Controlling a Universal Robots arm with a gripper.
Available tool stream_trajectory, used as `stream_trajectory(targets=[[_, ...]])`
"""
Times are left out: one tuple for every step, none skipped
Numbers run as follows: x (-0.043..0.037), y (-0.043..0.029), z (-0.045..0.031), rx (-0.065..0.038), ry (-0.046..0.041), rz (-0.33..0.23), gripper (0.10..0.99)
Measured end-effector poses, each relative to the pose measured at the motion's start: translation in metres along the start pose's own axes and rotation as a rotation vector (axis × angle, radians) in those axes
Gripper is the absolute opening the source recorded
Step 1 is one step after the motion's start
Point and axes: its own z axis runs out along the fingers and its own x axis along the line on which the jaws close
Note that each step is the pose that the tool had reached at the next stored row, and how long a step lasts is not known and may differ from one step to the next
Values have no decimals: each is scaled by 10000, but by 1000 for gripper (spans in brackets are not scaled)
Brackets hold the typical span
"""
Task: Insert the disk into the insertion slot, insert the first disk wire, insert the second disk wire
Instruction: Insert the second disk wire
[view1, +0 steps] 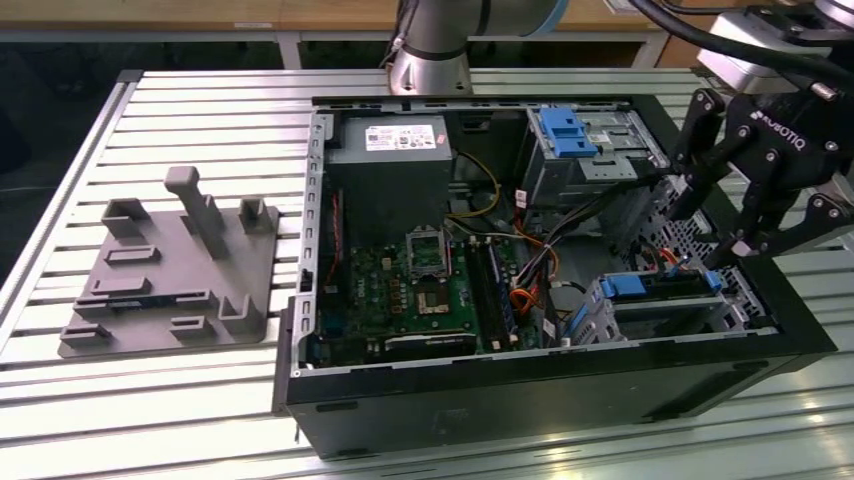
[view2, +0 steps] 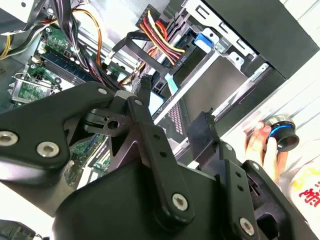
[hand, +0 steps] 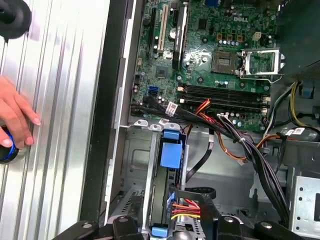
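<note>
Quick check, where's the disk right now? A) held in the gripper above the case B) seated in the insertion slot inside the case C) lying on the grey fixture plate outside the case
B: the disk, blue carrier end showing, sits in the insertion slot inside the case, just under the gripper.

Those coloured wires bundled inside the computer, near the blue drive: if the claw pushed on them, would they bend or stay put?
The coloured wires would probably flex: in the first wrist view they curve loosely. Since they run into a bundle anchored in the case, they would likely spring back somewhat. They look thin, so a hard tug from the gripper might strain their plug.
</note>
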Motion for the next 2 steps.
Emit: stream_trajectory(targets=[[0, -1, 0, 0, 1, 0, 569], [0, -1, 0, 0, 2, 0, 569]])
